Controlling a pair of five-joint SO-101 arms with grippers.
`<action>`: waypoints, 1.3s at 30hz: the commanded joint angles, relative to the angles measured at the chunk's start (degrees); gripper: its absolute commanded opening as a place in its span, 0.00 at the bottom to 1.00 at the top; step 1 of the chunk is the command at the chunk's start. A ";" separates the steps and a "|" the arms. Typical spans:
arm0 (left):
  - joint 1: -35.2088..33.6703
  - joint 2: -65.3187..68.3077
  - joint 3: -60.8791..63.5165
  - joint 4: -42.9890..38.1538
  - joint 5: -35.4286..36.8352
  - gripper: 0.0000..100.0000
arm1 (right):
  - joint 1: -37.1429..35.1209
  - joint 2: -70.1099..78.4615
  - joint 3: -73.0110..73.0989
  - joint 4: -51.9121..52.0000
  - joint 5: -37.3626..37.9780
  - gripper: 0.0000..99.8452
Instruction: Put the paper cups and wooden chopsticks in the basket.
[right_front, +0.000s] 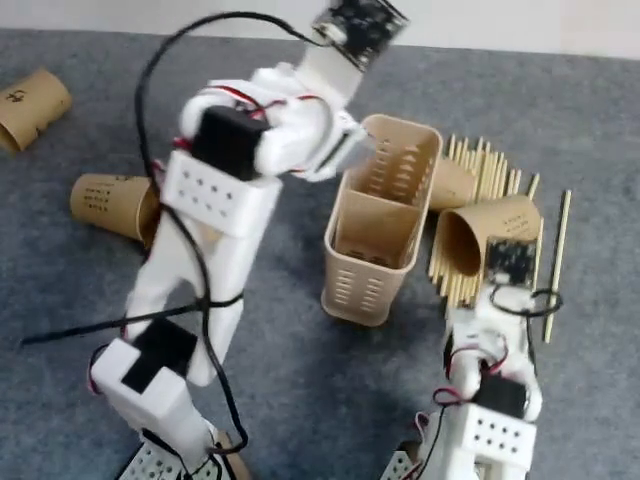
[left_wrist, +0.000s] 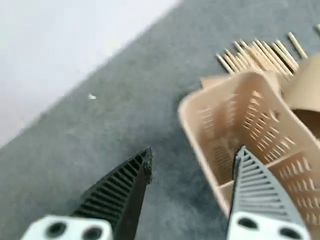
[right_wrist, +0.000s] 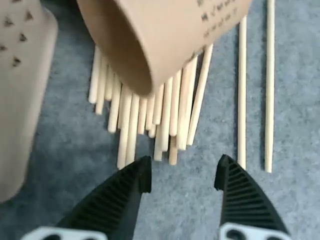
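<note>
The tan slotted basket (right_front: 385, 215) stands upright mid-table. My left gripper (left_wrist: 194, 157) is open and empty, hovering by the basket's (left_wrist: 260, 125) far left rim; in the high view the left gripper (right_front: 352, 145) sits just left of that rim. A paper cup (right_front: 490, 235) lies on its side on the pile of wooden chopsticks (right_front: 455, 280) to the basket's right. My right gripper (right_wrist: 184, 172) is open just short of the chopstick (right_wrist: 150, 115) ends, with the cup (right_wrist: 160, 35) lying on top of them. Another cup (right_front: 450, 185) lies against the basket's right side.
Two more paper cups lie at the left, one near the far corner (right_front: 30, 105) and one beside the left arm (right_front: 110, 205). Single chopsticks (right_wrist: 270, 85) lie apart at the right of the pile. A black cable (right_front: 150, 100) loops over the left arm.
</note>
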 joint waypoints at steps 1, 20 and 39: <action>0.57 1.80 0.84 -0.88 2.46 0.28 | 0.75 -10.15 2.59 5.76 2.29 0.22; 0.40 15.25 0.57 -0.53 2.81 0.10 | 0.40 -20.79 5.76 11.65 2.46 0.22; -3.91 15.78 -11.91 12.22 -24.26 0.00 | 0.40 -20.79 8.22 9.27 2.46 0.22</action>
